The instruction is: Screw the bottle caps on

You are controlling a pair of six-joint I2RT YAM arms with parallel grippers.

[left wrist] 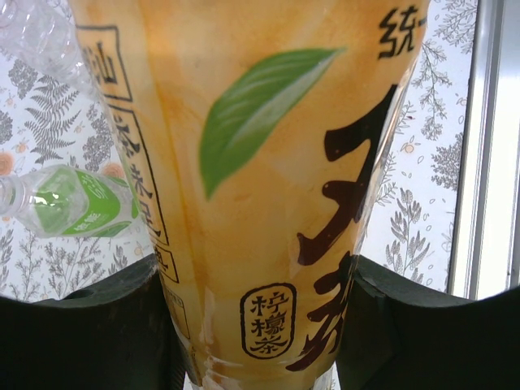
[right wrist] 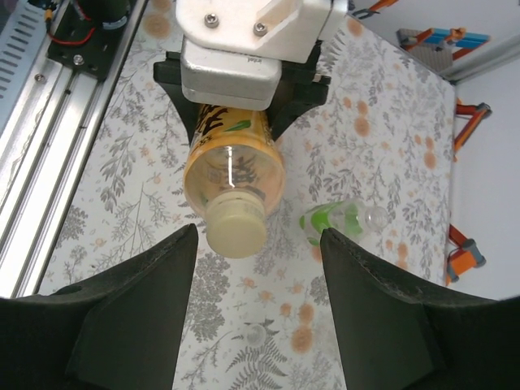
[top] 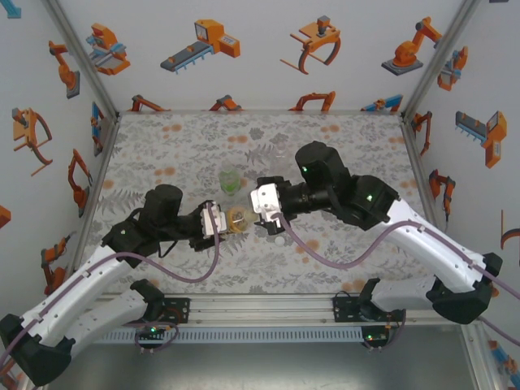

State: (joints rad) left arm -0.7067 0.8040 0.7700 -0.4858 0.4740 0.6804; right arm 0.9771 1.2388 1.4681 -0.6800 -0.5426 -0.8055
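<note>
My left gripper (left wrist: 258,341) is shut on the lower body of the yellow-orange labelled bottle (left wrist: 260,162), holding it tipped over the table. A pale yellow cap (right wrist: 236,229) sits on that bottle's neck and faces my right gripper (right wrist: 258,234). The right gripper is open; its fingers (right wrist: 146,301) stand either side of the cap with gaps showing. From above, the left gripper (top: 226,221), the bottle (top: 238,217) and the right gripper (top: 260,219) meet at the table's middle. A green-tinted bottle (right wrist: 337,221) lies on the table beside them. A colourless bottle (left wrist: 36,36) lies further off.
A small whitish cap (right wrist: 253,333) lies loose on the patterned table (top: 162,146), below the right gripper; from above this cap (top: 279,240) shows near the front. An aluminium rail (right wrist: 49,138) runs along the near edge. Enclosure walls surround the table.
</note>
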